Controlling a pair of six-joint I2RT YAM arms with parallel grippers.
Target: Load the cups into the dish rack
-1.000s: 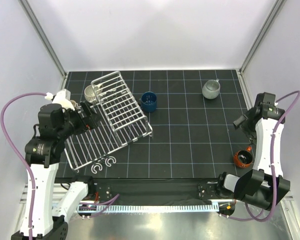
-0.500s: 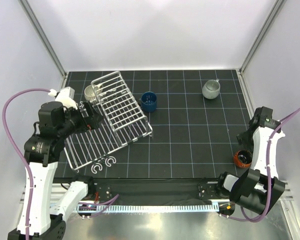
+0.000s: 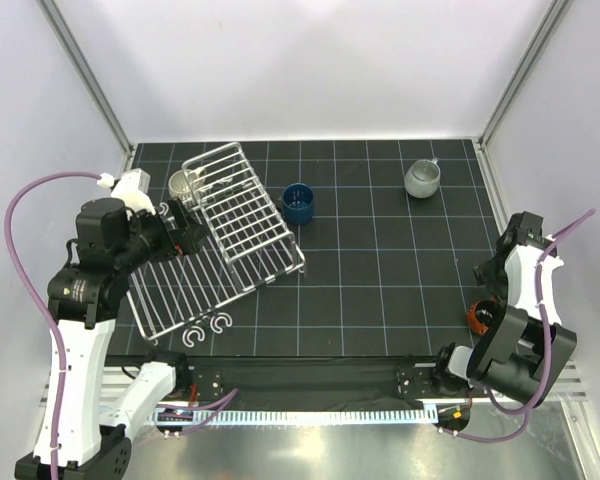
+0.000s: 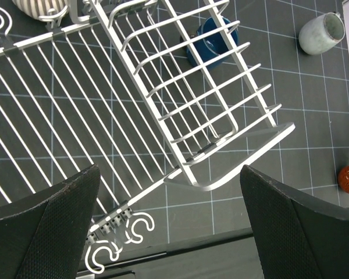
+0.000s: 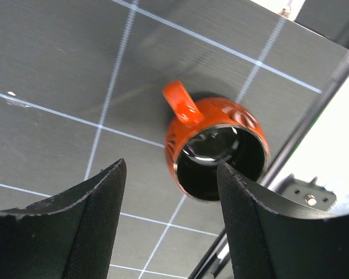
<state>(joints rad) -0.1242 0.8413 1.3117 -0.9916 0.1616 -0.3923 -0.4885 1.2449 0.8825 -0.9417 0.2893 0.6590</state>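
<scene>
The dish rack (image 3: 242, 222) lies at the left, its flat tray (image 4: 58, 110) joined to a raised basket (image 4: 186, 87). A cream striped cup (image 3: 183, 185) stands at the rack's far corner. A dark blue cup (image 3: 298, 203) stands just right of the basket, and a speckled grey cup (image 3: 422, 179) sits at the back right. My left gripper (image 4: 168, 232) hovers open over the tray, holding nothing. My right gripper (image 5: 170, 164) hangs open above the orange-red cup (image 5: 218, 148). One finger (image 5: 262, 232) overlaps the cup's mouth, the other stands left of its handle.
Two small white C-shaped hooks (image 3: 207, 328) lie off the tray's near edge. The orange-red cup (image 3: 476, 318) sits close to the table's near right edge, by the right arm's base. Walls enclose the back and both sides.
My right arm has swung back toward the near edge and come down over the orange-red cup, its jaws narrowing. My left arm has barely moved and stays open.
</scene>
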